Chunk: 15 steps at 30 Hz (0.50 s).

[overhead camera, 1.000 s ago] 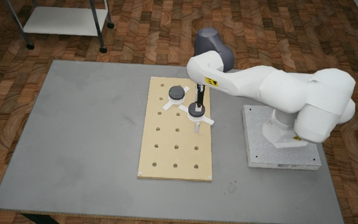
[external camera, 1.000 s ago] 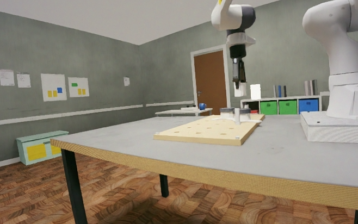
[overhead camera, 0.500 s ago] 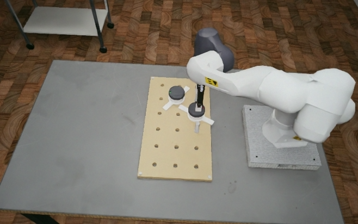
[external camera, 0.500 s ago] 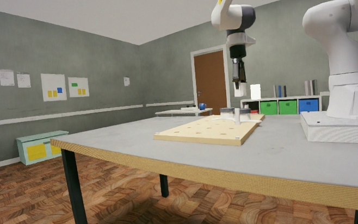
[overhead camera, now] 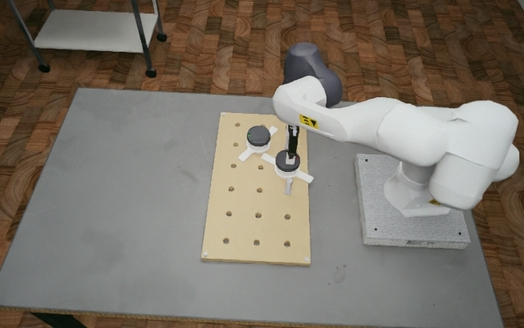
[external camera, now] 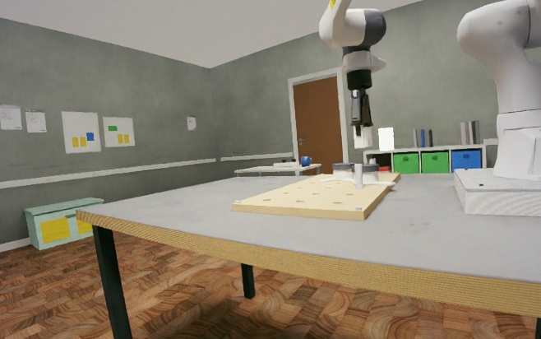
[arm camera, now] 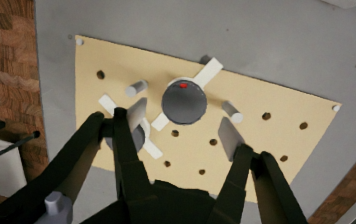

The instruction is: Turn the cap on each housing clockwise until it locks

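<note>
On the pegboard [overhead camera: 244, 203] [external camera: 304, 207] I count two housings, both upright, each with one dark cap and two white wings, plus two grey posts [overhead camera: 288, 187] [external camera: 358, 177] [arm camera: 232, 112]. The red-marked cap [overhead camera: 287, 162] [arm camera: 184, 105] sits on the housing towards the board's arm-base side, between the posts; the green-marked cap [overhead camera: 259, 136] is on the housing nearer the board's opposite long side.

Above the board, the one gripper [overhead camera: 291, 159] [external camera: 362, 139] [arm camera: 183, 115] has its jaws well open, though not all the way, with nothing in them. The red-marked cap is below the jaws, with air between; from the wrist it shows slightly past the line joining the fingertips. One wing of its housing reaches over the board's long edge. Broad grey table [overhead camera: 131, 191] [external camera: 197, 214] extends beyond the board's side away from the arm base [overhead camera: 368, 223] [external camera: 473, 202].

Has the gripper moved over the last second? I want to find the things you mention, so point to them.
No. In the exterior view the gripper [overhead camera: 291, 159] [external camera: 362, 137] [arm camera: 183, 115] keeps its place against the brown door [external camera: 318, 123].
</note>
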Available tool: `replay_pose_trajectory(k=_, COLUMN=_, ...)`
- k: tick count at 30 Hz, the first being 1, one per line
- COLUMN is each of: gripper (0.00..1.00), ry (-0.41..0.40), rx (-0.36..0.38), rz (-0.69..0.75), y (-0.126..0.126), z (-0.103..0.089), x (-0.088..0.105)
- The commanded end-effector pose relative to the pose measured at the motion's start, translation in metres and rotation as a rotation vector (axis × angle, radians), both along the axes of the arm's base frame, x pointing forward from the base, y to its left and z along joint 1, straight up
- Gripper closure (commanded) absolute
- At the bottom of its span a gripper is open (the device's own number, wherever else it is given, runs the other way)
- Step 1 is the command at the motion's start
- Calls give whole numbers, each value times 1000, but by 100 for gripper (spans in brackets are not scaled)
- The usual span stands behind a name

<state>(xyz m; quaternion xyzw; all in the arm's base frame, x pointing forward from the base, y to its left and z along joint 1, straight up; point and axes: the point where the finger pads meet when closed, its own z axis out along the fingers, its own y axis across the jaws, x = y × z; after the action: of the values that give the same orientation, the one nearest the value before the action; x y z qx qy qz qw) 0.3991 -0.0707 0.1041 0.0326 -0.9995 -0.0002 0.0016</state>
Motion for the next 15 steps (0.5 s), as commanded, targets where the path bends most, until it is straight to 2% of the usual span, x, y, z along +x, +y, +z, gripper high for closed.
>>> replay_pose_trajectory(k=1, gripper=22, ry=-3, rx=-1, rz=-5, y=-1, z=-3, x=1)
replay_pose_trajectory(k=15, gripper=22, ry=-3, rx=-1, rz=-5, y=-1, z=-17, x=1)
